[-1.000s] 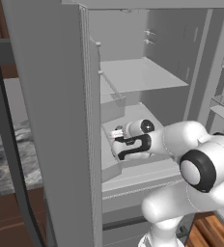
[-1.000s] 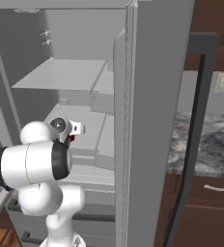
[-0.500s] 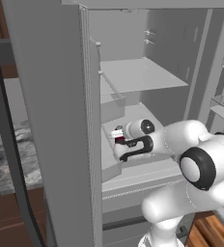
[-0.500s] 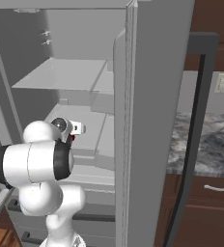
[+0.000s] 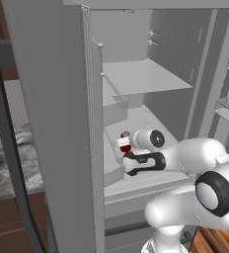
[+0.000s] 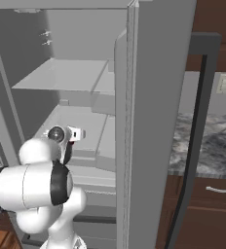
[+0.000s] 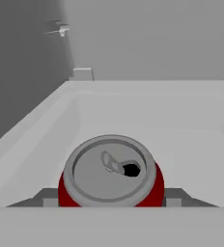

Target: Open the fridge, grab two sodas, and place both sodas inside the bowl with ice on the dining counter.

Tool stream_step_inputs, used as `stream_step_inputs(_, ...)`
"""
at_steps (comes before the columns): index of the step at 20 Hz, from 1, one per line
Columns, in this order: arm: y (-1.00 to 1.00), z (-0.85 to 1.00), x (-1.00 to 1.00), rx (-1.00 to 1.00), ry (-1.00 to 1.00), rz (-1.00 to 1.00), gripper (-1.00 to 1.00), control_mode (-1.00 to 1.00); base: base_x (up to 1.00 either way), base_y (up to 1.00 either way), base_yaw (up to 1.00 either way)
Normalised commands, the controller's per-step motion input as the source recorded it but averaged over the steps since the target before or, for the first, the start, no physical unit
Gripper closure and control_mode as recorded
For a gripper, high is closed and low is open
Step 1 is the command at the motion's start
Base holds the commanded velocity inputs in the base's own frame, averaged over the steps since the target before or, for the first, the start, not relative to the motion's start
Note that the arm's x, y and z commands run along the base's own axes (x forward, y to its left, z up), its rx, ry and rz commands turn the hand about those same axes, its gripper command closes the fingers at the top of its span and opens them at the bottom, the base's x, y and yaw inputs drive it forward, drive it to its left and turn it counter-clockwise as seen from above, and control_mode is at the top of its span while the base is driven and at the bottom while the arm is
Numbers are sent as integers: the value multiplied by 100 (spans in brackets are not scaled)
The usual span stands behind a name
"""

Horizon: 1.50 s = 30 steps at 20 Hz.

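**Red can between the fingers inside the open fridge**

The fridge (image 5: 52,123) takes up most of both base views: smooth, flat grey panels, its doors swung wide, with a dark bar handle running down the left edge of the left base view and another at the right of the right base view. Inside, a flat grey shelf (image 5: 141,76) sits in the upper middle, and below it a pale, shallow bin (image 7: 46,125) with sloped walls and rounded corners. A patch of grey marbled tabletop (image 6: 207,146) shows at the right of the right base view, over dark brown cabinets.

The arm's glossy white rounded links reach in from the lower part of the base views, ending at the gripper (image 5: 124,148) near frame centre.

The can (image 7: 110,176) stands upright in the bin, at the lower centre of the hand view: a red cylinder with a dull grey metal top, raised rim, pull tab and a small dark opening. A dark finger (image 7: 46,197) lies against each side of it, left and right, so the fingers appear clamped on the can.
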Motion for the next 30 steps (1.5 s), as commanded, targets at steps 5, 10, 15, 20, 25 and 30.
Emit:
stream_step_inputs(5,-2,82,-42,-1,9,-11,100,-100,0,0,0)
stream_step_inputs(10,-7,49,-59,-1,15,-9,100,-100,0,0,0)
stream_step_inputs(15,-28,12,-99,2,0,0,100,-100,0,0,0)
stream_step_inputs(20,-39,17,-100,4,-5,0,100,-100,0,0,0)
stream_step_inputs(25,-20,35,-100,0,-1,0,100,-100,0,0,0)
stream_step_inputs(30,-15,-12,-89,1,-6,0,100,-100,0,0,0)
